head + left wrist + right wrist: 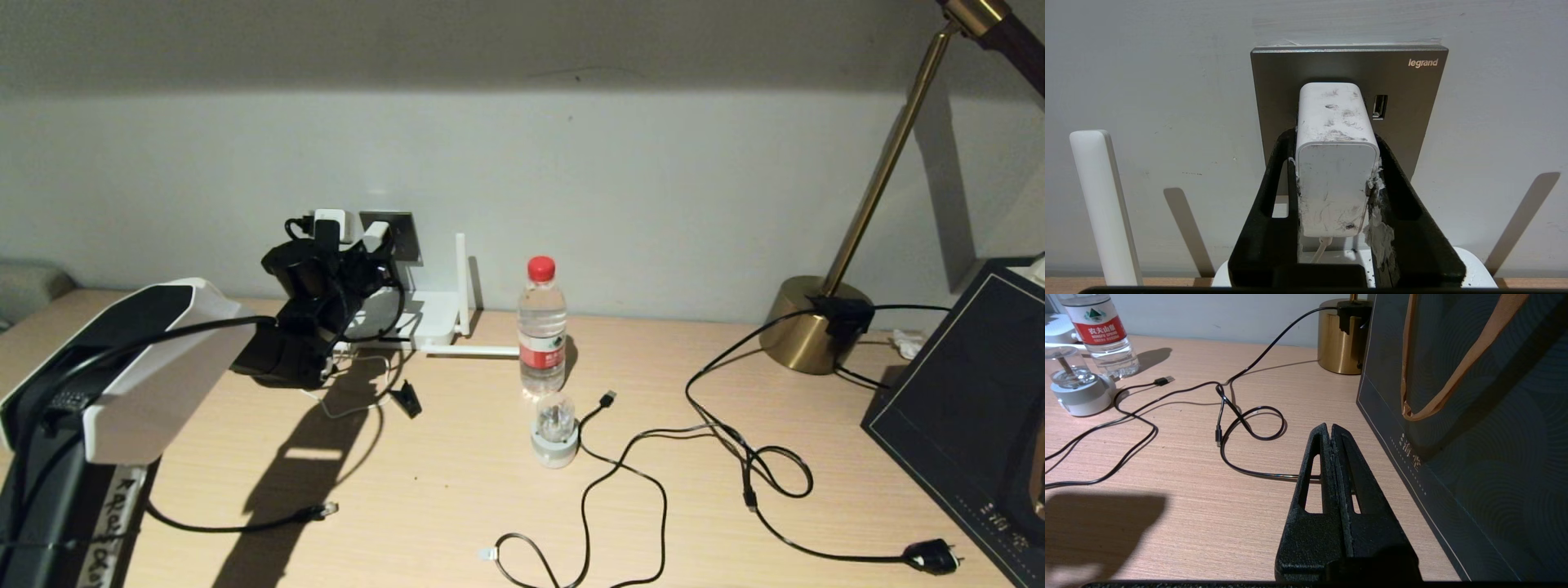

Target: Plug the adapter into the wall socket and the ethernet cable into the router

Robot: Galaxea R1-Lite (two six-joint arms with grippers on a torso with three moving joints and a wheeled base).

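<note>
Left claw grips adapter (cord end outward) against wall socket

The bench is seen from above and in front by the head view, which faces the wall across the whole surface. The left wrist view is set very close behind the left claw, facing the wall socket squarely; the same socket is seen small and far off from the head. The right wrist view is set low over the bench, behind the right claw, facing along the surface. The water bottle, seen at its far edge, is shared with the head view, as is the lamp base.
</note>
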